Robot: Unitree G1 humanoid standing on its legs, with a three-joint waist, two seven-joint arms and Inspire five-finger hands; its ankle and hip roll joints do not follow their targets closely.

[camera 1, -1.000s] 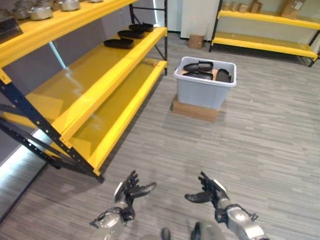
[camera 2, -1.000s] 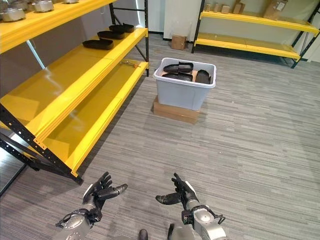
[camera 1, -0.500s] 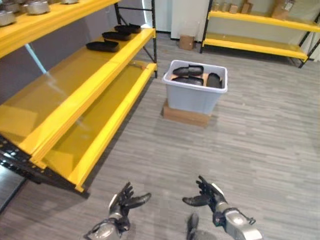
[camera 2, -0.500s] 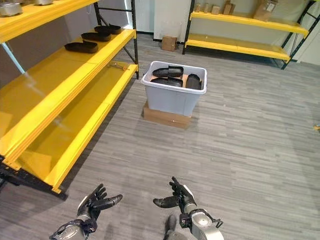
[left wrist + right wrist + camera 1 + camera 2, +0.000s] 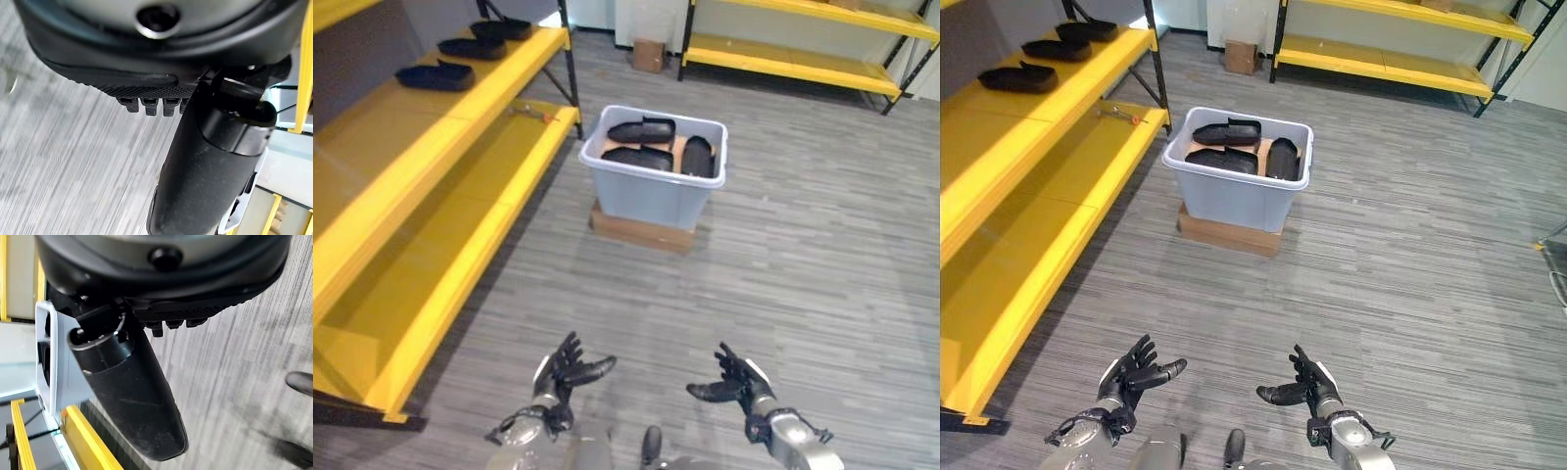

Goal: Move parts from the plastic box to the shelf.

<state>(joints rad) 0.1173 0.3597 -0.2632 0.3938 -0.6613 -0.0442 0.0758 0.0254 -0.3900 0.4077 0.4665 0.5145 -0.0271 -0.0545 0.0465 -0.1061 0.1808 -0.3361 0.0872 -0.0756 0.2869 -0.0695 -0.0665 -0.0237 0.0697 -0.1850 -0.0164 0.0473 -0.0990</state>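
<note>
A grey plastic box (image 5: 651, 191) stands on a flat cardboard base on the floor, ahead of me. Three black shoe-shaped parts (image 5: 642, 130) lie inside it. More black parts (image 5: 434, 75) rest on the middle board of the yellow shelf (image 5: 431, 137) at my left. My left hand (image 5: 564, 372) and right hand (image 5: 734, 378) hover at about waist height over the floor, well short of the box, palms turned inward. Both are open and hold nothing; the right wrist view shows the thumb (image 5: 132, 396) straight, with the box (image 5: 51, 362) beyond it.
A second yellow shelf (image 5: 803, 59) runs along the far wall, with a small cardboard carton (image 5: 649, 54) on the floor beside it. The lower board (image 5: 421, 264) of the near shelf reaches out toward the floor at my left. Grey plank floor lies between me and the box.
The camera has swung right and come closer: the box now sits nearer the middle and the shelf has slid leftward. Both hands keep the same open pose.
</note>
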